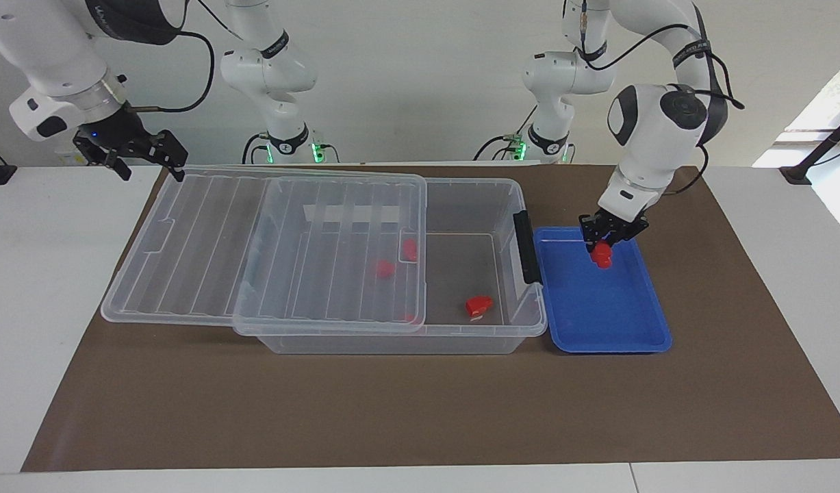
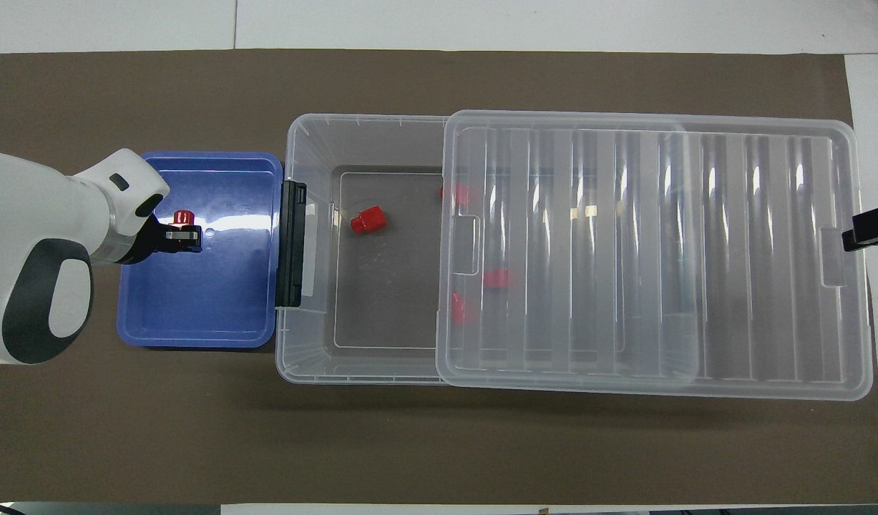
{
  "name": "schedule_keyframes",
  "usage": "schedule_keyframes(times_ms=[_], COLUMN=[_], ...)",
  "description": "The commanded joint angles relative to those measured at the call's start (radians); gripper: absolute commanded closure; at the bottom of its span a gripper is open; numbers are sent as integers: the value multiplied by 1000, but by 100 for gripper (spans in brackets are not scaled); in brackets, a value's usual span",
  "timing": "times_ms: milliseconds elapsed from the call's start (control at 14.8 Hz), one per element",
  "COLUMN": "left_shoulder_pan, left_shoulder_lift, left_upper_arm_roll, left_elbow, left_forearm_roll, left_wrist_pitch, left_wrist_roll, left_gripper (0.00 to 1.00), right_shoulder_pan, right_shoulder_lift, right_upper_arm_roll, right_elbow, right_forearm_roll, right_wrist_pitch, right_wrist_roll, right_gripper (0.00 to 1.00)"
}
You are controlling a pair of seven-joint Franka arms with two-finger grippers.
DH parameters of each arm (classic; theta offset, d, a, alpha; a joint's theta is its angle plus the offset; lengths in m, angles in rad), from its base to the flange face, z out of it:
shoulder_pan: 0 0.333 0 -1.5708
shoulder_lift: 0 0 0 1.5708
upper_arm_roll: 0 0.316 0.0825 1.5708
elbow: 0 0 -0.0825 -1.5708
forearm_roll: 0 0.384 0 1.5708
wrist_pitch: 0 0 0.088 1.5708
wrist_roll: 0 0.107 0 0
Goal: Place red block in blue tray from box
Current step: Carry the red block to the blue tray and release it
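Observation:
My left gripper (image 1: 604, 245) (image 2: 184, 230) is shut on a small red block (image 1: 603, 255) (image 2: 182, 217) and hangs low over the blue tray (image 1: 618, 322) (image 2: 217, 315), over about the middle of it. The tray lies beside the black-latched end of the clear box (image 1: 508, 205) (image 2: 310, 136). The box's ribbed lid (image 1: 207, 239) (image 2: 696, 250) is slid toward the right arm's end, leaving the latch end uncovered. One more red piece (image 1: 479, 305) (image 2: 368, 220) lies on the uncovered box floor. Others (image 1: 385, 268) (image 2: 496, 278) show through the lid. My right gripper (image 1: 149, 161) waits, open, by the middle of the lid's outer end.
A brown mat (image 1: 420, 411) (image 2: 439, 443) covers the table under the box and tray. The black latch handle (image 1: 526, 246) (image 2: 292, 243) stands between the box and the tray. White table surface (image 1: 43, 274) lies past the mat at both ends.

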Motion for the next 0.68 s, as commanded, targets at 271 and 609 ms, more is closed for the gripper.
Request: schedule_keyframes(times_ms=[271, 609], left_shoulder_pan=[60, 61], left_shoulder_lift=[133, 163], left_upper_arm_roll=[-10, -10], left_elbow=[-53, -70], left_forearm_roll=[6, 6], left_wrist_pitch=[199, 218], left_wrist_roll=[51, 40], left_gripper=[100, 86], right_shoulder_pan=[-1, -2], right_shoulder_lift=[-23, -25], right_upper_arm_roll=[1, 1], right_elbow=[-21, -23], right_forearm_roll=[-4, -4], right_wrist_pitch=[-6, -6], right_wrist_roll=[13, 11], right_gripper=[0, 0])
